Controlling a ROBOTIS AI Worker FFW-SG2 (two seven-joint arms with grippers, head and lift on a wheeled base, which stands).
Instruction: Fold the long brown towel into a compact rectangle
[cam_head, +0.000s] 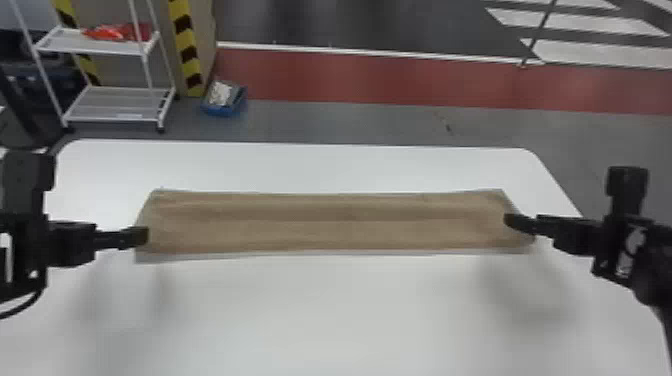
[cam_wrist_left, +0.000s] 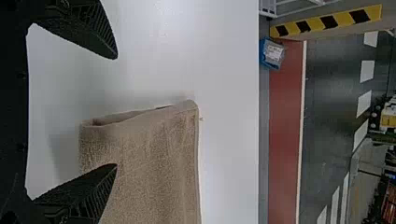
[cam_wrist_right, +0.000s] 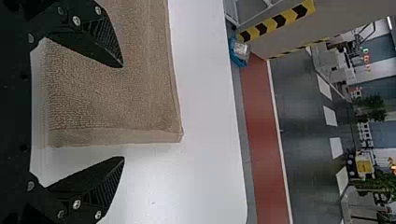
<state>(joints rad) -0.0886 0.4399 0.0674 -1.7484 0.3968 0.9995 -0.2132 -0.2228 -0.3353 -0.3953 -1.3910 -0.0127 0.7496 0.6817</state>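
Observation:
The brown towel (cam_head: 330, 222) lies as a long, narrow strip across the white table, left to right. At its left end is my left gripper (cam_head: 142, 236); at its right end, my right gripper (cam_head: 512, 221). In the left wrist view the left gripper (cam_wrist_left: 116, 111) stands open, the towel's end (cam_wrist_left: 159, 149) showing between and beyond its fingers, with layered edges. The right gripper (cam_wrist_right: 123, 112) is open too in the right wrist view, one finger over the towel (cam_wrist_right: 116, 93) and the other over bare table beside its end.
The white table (cam_head: 330, 310) extends in front of and behind the towel. Beyond its far edge, on the floor, are a white rack (cam_head: 120, 47) and a blue bin (cam_head: 225, 100) at the left.

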